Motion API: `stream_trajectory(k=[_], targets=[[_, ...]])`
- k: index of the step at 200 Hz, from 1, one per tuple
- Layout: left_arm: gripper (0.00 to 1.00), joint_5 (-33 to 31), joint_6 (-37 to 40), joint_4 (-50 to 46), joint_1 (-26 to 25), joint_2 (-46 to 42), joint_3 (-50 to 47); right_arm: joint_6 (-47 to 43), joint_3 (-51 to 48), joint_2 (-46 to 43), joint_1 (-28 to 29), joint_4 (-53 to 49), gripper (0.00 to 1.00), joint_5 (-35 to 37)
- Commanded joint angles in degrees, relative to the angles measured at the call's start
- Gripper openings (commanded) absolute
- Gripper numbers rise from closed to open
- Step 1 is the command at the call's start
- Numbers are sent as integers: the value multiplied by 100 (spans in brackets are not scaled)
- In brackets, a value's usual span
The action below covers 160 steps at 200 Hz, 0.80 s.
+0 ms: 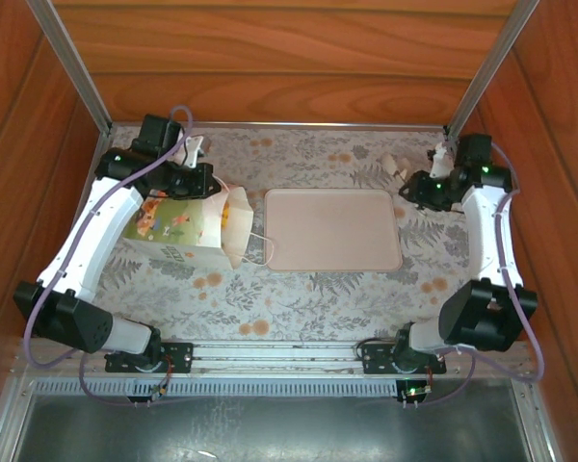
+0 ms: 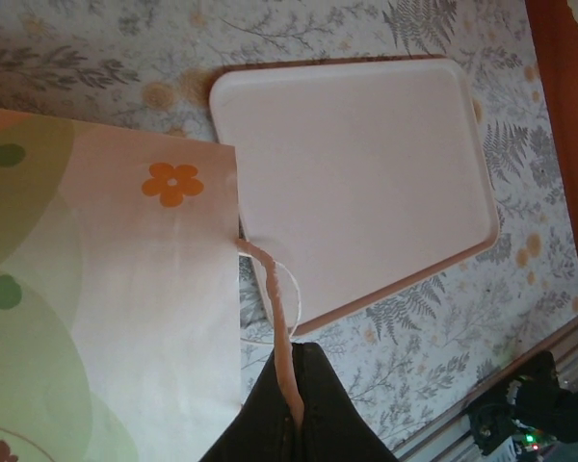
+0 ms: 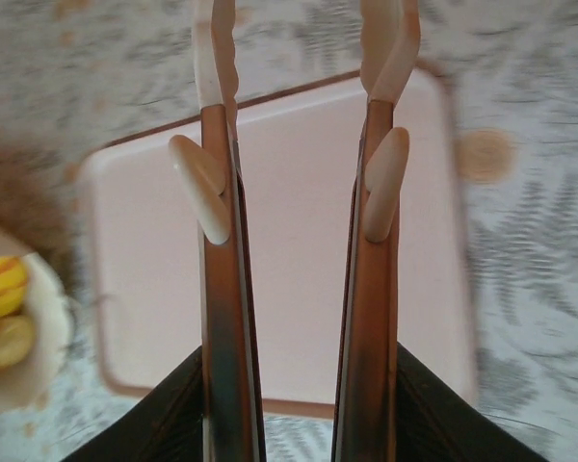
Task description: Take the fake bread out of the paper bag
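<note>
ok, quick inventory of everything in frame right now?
paper bag: one, cream with green print, on its side left of the tray, mouth towards it
fake bread: at least two pieces visible, yellow-gold, inside the bag's mouth
tray: one, pinkish-beige, empty, table centre
table: one, grey floral cover
wooden walls: brown, left, back and right
left gripper: shut on the bag's cord handle
right gripper: open, empty, near the tray's far right corner

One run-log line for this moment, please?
left fingers: shut on cord handle of paper bag | right fingers: open, by tray | fake bread: in bag
</note>
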Motion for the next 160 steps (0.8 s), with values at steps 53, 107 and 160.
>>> stream_trajectory(k=[53, 107, 160], targets=[[2, -595, 310, 56, 25, -739, -407, 641, -1144, -815, 2562, 747, 44, -1582], [1, -896, 431, 84, 33, -1067, -671, 1114, -1665, -479, 4480, 1834, 44, -1953], [0, -1094, 373, 133, 36, -1131, -684, 1952, -1761, 331, 5431, 2828, 45, -1537]])
